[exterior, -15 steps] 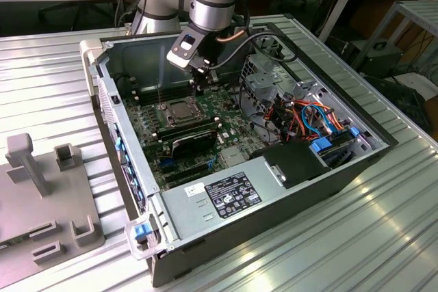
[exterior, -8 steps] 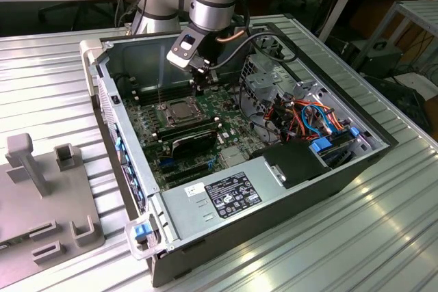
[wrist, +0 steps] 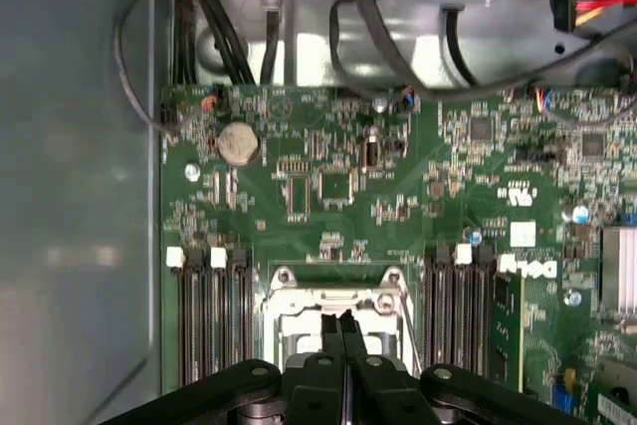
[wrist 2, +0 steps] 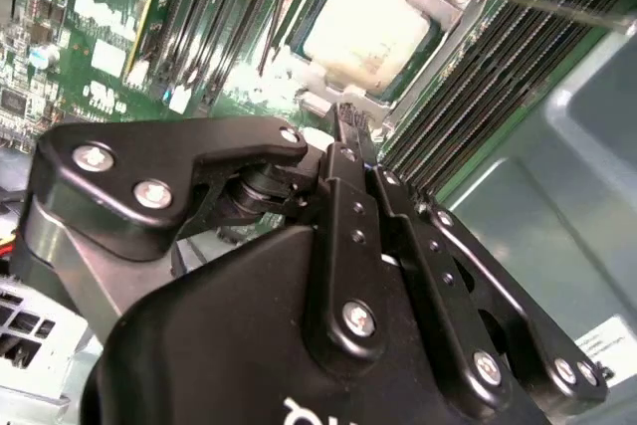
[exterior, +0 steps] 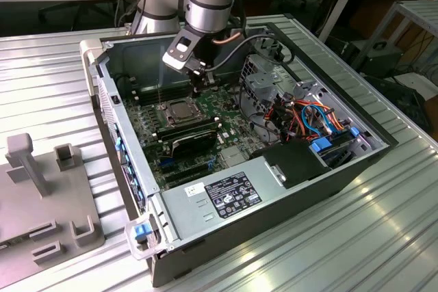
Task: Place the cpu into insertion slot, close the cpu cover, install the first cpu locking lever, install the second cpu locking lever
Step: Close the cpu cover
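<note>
Sitting in the small square black insertion slot with the grey metal rim (exterior: 166, 115) is the flat square silvery-tan cpu (wrist 2: 368, 27), top face up. The slot itself is set into the green circuit board (wrist: 338, 186).

The thin square silver metal cpu cover (wrist: 333, 296) lies flat on the slot, and the cpu shows through its window cut-out.

The black two-finger gripper (wrist: 343, 323) is over one edge of the slot, at the rim of the cover and off the cpu's centre. Its jaws are pressed together with nothing between them. In the second wrist view the gripper (wrist 2: 343, 116) overlaps the cover's edge just beside the cpu. Can't tell if it touches the metal. In the exterior view the gripper (exterior: 199, 89) hangs just above the slot.

A thin bare metal wire lever (wrist 2: 557, 5) runs off one corner of the slot, and in the exterior view it stands up beside the slot.

Long narrow black memory slots (wrist: 209, 316) flank the insertion slot on both sides.
</note>
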`<action>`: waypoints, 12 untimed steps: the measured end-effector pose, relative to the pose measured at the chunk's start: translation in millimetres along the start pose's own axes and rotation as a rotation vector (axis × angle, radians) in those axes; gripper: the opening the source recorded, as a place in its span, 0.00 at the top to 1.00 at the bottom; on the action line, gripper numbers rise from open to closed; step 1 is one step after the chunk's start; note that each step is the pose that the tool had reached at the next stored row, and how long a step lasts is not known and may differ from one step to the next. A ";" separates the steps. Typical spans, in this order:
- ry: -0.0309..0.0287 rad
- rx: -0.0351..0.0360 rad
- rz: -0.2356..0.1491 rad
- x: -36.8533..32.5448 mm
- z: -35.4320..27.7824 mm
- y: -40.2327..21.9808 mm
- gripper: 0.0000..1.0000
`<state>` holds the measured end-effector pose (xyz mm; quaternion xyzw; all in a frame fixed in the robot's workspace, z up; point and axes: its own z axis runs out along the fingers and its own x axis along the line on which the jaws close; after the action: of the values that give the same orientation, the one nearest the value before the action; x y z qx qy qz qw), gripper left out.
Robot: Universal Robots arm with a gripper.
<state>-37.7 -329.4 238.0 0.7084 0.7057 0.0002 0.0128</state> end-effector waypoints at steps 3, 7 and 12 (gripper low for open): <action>0.0000 0.0044 -0.001 0.0 3.8 -10.3 0.89; 0.0001 0.0077 -0.004 0.0 6.3 -28.3 0.89; 0.0001 0.0076 -0.009 -2.6 6.4 -36.5 0.89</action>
<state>-74.1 -331.9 231.0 0.7050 0.7091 -0.0025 0.0100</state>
